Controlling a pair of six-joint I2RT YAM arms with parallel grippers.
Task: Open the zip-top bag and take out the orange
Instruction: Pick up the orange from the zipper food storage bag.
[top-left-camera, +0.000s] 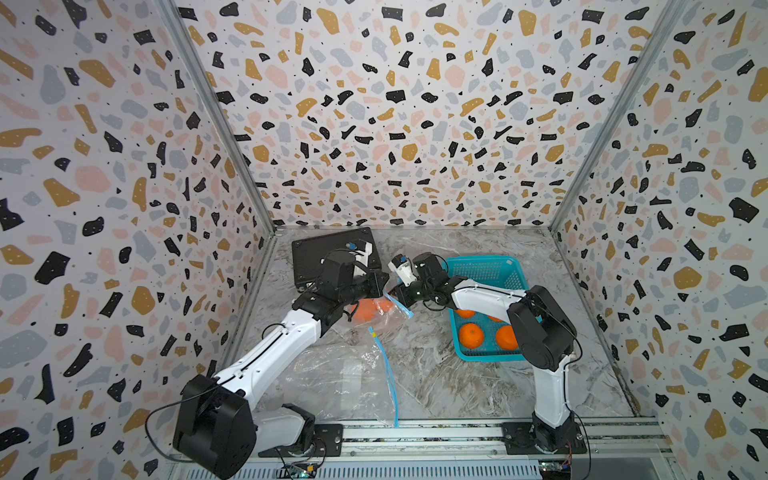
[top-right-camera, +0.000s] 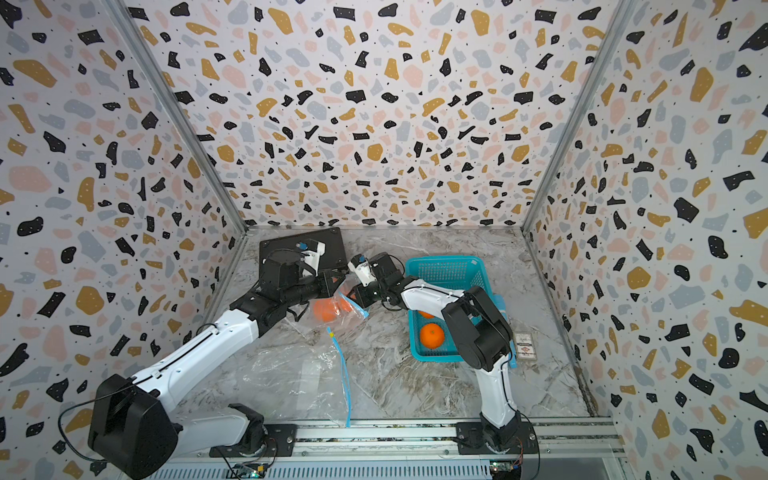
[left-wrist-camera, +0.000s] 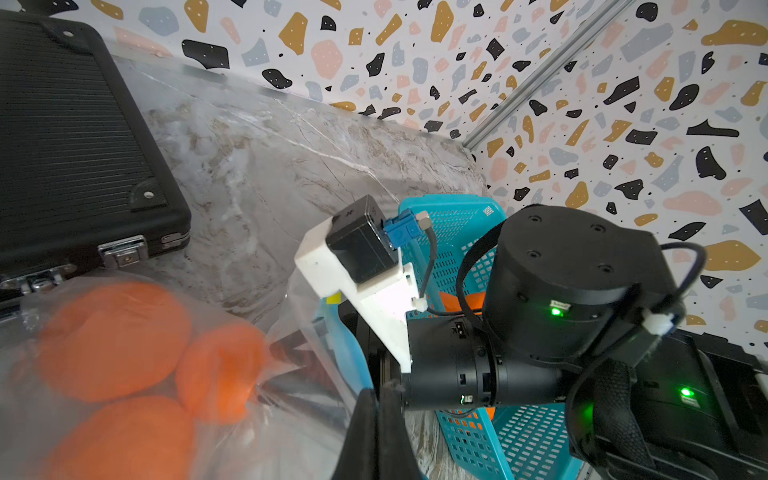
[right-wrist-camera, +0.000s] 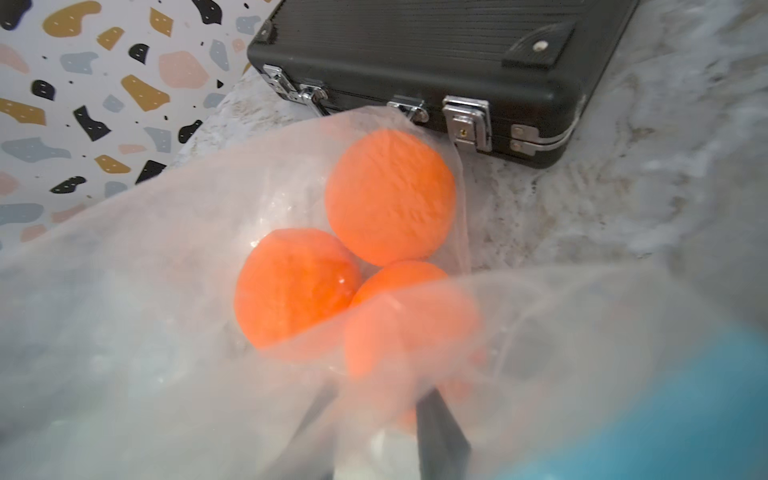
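Observation:
A clear zip-top bag with a blue zip strip rests on the table, its mouth raised at the grippers. Three oranges sit inside it; the left wrist view shows them too, blurred behind the film. My left gripper is shut on the bag's rim beside the blue strip; a top view shows it at the bag's upper edge. My right gripper faces it at the bag's mouth, fingers apart and veiled by plastic film.
A black case lies at the back left, right behind the bag. A teal basket on the right holds loose oranges. A second clear bag lies flat at the front. A small card lies beside the basket.

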